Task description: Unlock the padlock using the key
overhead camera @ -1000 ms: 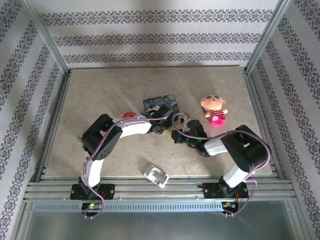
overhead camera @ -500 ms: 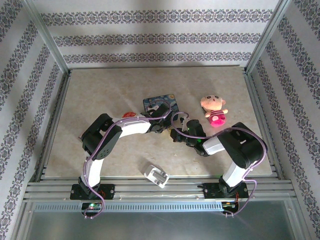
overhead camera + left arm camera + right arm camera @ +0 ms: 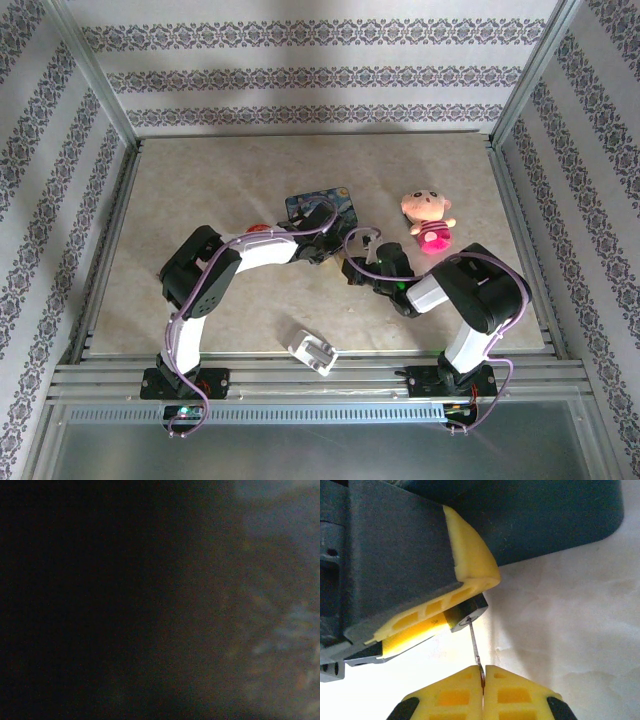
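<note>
A blue tin (image 3: 303,206) lies flat on the beige marbled table (image 3: 200,180). To the tin's right, well apart from it, lies a plush doll (image 3: 428,221) with a pale head and a pink body. A red disc (image 3: 258,229) sits near the tin's left front corner. A white plug (image 3: 313,350) lies well in front of the tin. Striped patterned wallpaper (image 3: 300,75) stands well behind the tin.

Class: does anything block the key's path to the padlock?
Nothing visible does. The key, pinched in the right end effector, has its tip at the padlock, which the left end effector holds.
</note>
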You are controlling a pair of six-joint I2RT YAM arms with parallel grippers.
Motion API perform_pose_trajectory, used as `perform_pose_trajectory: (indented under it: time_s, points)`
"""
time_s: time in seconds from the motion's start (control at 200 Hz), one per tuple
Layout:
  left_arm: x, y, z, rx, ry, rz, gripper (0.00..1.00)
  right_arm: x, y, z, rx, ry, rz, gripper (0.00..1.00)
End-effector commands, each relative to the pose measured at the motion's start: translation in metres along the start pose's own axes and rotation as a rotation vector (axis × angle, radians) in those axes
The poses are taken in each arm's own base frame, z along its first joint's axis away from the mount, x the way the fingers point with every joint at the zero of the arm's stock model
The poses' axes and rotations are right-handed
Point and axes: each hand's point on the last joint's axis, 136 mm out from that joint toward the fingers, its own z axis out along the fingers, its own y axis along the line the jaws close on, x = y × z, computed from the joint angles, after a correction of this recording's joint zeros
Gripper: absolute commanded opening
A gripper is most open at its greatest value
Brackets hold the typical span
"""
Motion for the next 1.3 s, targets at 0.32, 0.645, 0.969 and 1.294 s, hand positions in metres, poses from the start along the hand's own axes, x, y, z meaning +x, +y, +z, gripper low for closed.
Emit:
perform_pose_trajectory:
  time_s: [0.32,0.645,0.969,1.294]
  points:
    - [0.041,-0.001,-0.024,0.016,0.207,-0.149,0.02,-0.004,0.029,-0.032,-0.223,0.010,0.025,0.00]
    - [0.042,-0.004,-0.029,0.031,0.207,-0.170,0.02,-0.008,0.035,-0.042,-0.264,0.035,0.058,0.00]
    - [0.045,-0.007,-0.029,0.043,0.216,-0.191,0.02,-0.006,0.028,-0.035,-0.232,0.062,0.144,0.00]
    - [0.047,-0.004,-0.028,0.041,0.223,-0.193,0.02,-0.015,0.025,-0.032,-0.195,0.032,0.259,0.00]
